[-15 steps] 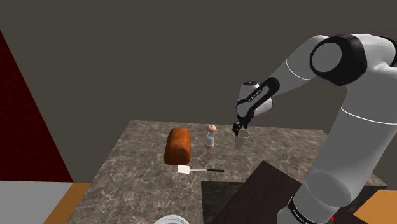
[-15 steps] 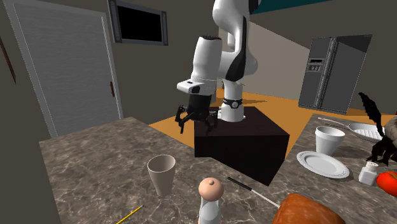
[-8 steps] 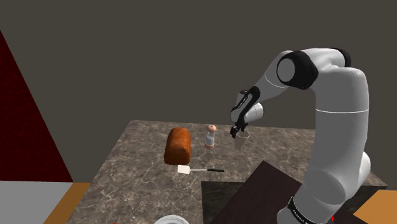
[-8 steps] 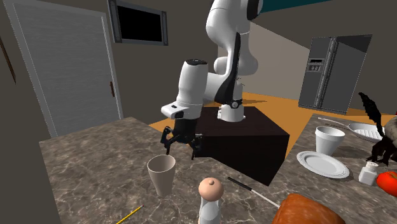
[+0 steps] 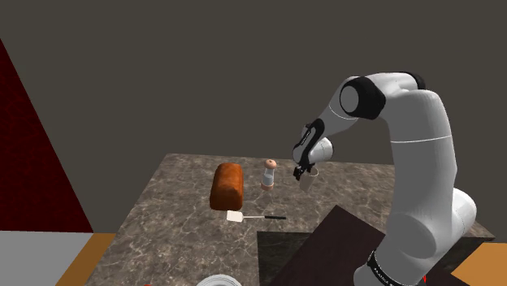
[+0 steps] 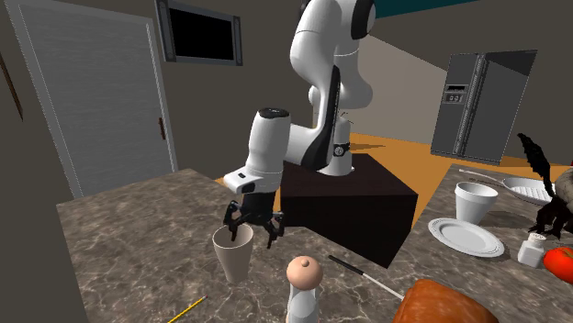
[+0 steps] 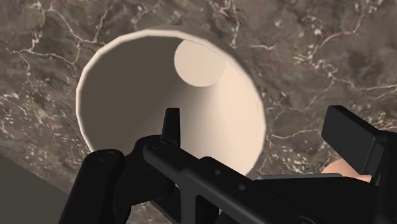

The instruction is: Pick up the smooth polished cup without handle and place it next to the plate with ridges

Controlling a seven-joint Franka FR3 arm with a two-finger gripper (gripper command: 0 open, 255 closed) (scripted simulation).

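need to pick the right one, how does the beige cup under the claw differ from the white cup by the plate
The beige cup is cream-toned, the white cup plain white. The beige cup is taller and tapers to a narrow base; the white cup is squatter. The open claw hangs at the beige cup's rim; the white cup stands away from it beside the plate. Both stand upright, mouths up.

arm [image 5: 416,138] – white, arching from the dark stand [image 5: 318,253] toward the view's left | gripper [image 5: 304,170] at the rim of the pale cup [image 5: 308,183] | cup upright on the marbled tabletop [image 5: 179,236] | shaker [image 5: 269,174] near the cup, view's left – brown loaf [image 5: 227,185] left of it | white spatula [image 5: 252,217], black handle, nearer the camera
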